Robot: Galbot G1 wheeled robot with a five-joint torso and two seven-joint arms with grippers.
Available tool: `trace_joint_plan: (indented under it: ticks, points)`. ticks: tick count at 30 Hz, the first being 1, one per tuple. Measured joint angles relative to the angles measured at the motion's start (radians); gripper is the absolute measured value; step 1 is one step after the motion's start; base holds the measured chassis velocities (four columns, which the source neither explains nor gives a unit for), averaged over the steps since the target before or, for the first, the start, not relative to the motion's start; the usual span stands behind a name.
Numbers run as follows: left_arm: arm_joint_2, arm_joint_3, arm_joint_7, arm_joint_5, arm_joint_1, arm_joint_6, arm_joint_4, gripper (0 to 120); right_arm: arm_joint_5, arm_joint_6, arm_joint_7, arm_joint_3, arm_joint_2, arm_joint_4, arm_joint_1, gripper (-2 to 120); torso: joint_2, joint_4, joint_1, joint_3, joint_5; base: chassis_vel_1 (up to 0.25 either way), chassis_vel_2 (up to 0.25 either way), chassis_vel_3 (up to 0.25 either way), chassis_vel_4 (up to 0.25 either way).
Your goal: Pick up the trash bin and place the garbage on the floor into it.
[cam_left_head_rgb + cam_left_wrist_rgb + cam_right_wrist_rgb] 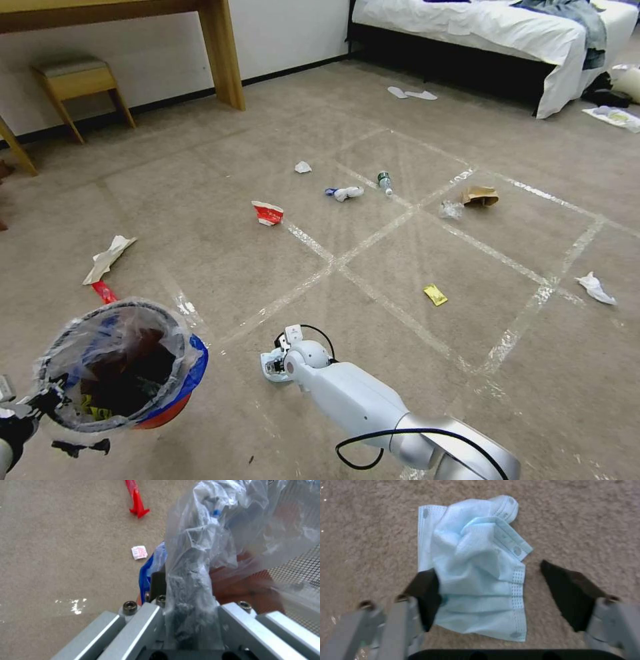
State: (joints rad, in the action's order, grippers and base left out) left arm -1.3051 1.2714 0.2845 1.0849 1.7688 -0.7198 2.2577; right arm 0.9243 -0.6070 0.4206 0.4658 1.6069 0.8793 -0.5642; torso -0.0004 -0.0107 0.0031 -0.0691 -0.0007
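Right pincer (490, 590) spread wide, low over floor (413, 153), fingers straddling crumpled pale-blue face mask (476, 575) in centre of right wrist frame. Mask: thin pleated fabric, very light, limp, likely to fold or slip; best nipped at bunched middle ridge, pads pressed down into carpet pile. Left pincer (186, 620) pinching rim of trash bin (127, 367), lower left of head frame, held clear of floor. Bin: wire mesh, dark grey rim, crinkled clear liner draped over edge; light, rigid. Crushed cup (267, 213), bottle (385, 182), yellow wrapper (435, 294) scattered mid-frame.
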Motion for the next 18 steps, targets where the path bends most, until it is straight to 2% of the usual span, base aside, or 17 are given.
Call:
trace_joint_plan:
  ticks: [1, 2, 3, 4, 6, 7, 8, 10, 13, 16, 18]
  points:
    - [-0.001, -0.001, 0.0, -0.001, 0.0, 0.0, 0.0, 0, 0.001, -0.003, 0.001, 0.004, 0.0, 0.009, -0.002, 63, 0.0, 0.0004, 0.0, 0.0, 0.0005, 0.0, 0.0, 0.0, 0.0]
    - [-0.001, -0.001, 0.0, -0.001, 0.0, 0.0, 0.0, 0, 0.001, -0.003, 0.001, 0.004, 0.0, 0.009, -0.002, 63, 0.0, 0.0004, 0.0, 0.0, 0.0005, 0.0, 0.0, 0.0, 0.0]
    - [-0.001, -0.003, -0.001, -0.001, -0.001, 0.0, 0.0, 0, 0.002, -0.006, 0.002, 0.008, 0.001, 0.016, -0.004, 56, 0.0, 0.0018, 0.0, 0.0, 0.002, 0.0, 0.0, 0.0, 0.0]
    - [-0.001, -0.003, -0.001, -0.001, -0.001, 0.0, 0.0, 0, 0.002, -0.006, 0.002, 0.008, 0.001, 0.016, -0.004, 56, 0.0, 0.0018, 0.0, 0.0, 0.002, 0.0, 0.0, 0.0, 0.0]
    - [-0.001, -0.007, -0.001, -0.008, -0.002, 0.001, -0.004, 0, 0.004, -0.01, 0.006, 0.01, 0.001, 0.029, -0.007, 46, 0.0, 0.0021, 0.0, 0.0, 0.0009, 0.0, 0.0, 0.0, 0.0]
    - [-0.001, -0.007, -0.001, -0.008, -0.002, 0.001, -0.004, 0, 0.004, -0.01, 0.006, 0.01, 0.001, 0.029, -0.007, 46, 0.0, 0.0021, 0.0, 0.0, 0.0009, 0.0, 0.0, 0.0, 0.0]
    - [0.0, -0.009, -0.001, -0.01, -0.004, 0.001, -0.006, 0, 0.005, -0.011, 0.009, 0.011, 0.001, 0.038, -0.008, 38, 0.0, 0.0018, 0.0, 0.0, 0.0012, 0.0, 0.0, 0.0, 0.0]
    - [0.003, -0.013, 0.001, -0.011, -0.009, 0.001, -0.009, 0, 0.007, -0.013, 0.019, 0.013, 0.001, 0.053, -0.011, 28, 0.0, 0.001, 0.0, 0.0, 0.001, 0.0, 0.0, 0.0, 0.0]
    - [0.004, -0.014, 0.002, -0.011, -0.009, 0.001, -0.009, 0, 0.008, -0.015, 0.022, 0.014, 0.001, 0.059, -0.013, 24, 0.0, 0.001, 0.0, 0.0, 0.001, 0.0, 0.0, 0.0, 0.0]
    - [0.008, -0.022, 0.005, -0.016, -0.015, 0.001, -0.015, 0, 0.015, -0.023, 0.04, 0.016, 0.001, 0.094, -0.02, 6, 0.0, 0.0011, 0.0, 0.0, 0.0009, 0.0, 0.0, 0.0, 0.0]
    - [0.008, -0.026, 0.006, -0.019, -0.018, 0.001, -0.017, 0, 0.017, -0.025, 0.045, 0.016, 0.001, 0.108, -0.024, 3, 0.0, 0.0011, 0.0, 0.0, 0.0008, 0.0, 0.0, 0.0, 0.0]
